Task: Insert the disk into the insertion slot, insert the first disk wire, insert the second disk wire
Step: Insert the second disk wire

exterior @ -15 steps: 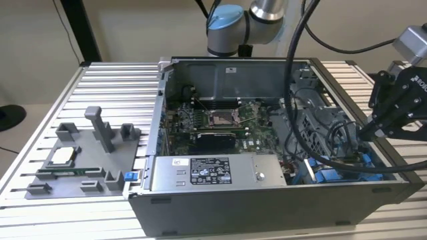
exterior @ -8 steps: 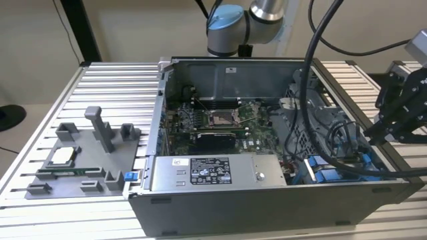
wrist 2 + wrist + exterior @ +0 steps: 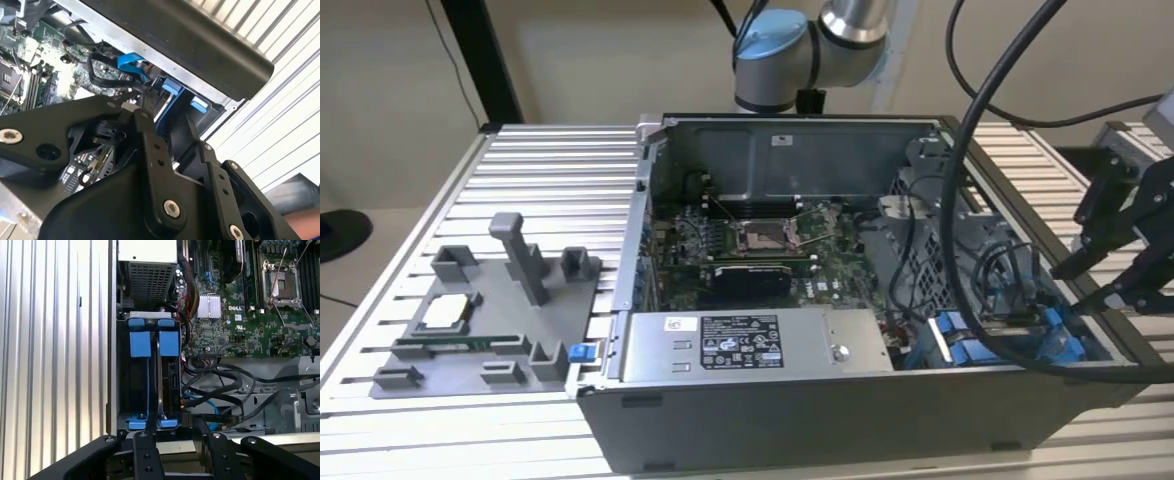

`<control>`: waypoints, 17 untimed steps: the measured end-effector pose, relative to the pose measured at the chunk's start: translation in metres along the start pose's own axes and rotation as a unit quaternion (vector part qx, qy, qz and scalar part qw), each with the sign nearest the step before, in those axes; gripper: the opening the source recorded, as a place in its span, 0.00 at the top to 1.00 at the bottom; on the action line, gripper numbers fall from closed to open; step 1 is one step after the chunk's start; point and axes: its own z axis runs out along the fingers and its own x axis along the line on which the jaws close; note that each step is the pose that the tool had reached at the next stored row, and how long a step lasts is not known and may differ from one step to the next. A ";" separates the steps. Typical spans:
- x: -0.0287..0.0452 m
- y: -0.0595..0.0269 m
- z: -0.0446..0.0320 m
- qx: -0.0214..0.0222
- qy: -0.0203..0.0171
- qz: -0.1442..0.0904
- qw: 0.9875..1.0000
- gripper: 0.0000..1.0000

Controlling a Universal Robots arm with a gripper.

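Disk (image 3: 171,375) stands on edge in the right-hand compartment of the drive bay (image 3: 150,316), at a corner of the open computer case (image 3: 854,420), loose black cables (image 3: 220,382) just beside it; gripper (image 3: 1075,290) hangs over that corner, fingers apart.

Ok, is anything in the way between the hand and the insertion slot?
Nothing visible is. The hand hangs close by the insertion slot. In the first wrist view the black and blue cables lie beside the slot, not across it.
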 end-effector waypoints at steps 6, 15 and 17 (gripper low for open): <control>0.0007 -0.0014 0.0105 0.002 -0.003 0.019 1.000 0.00; 0.0009 -0.0018 0.0141 0.003 -0.009 0.029 1.000 0.00; 0.0010 -0.0018 0.0147 0.002 -0.014 0.029 0.999 0.00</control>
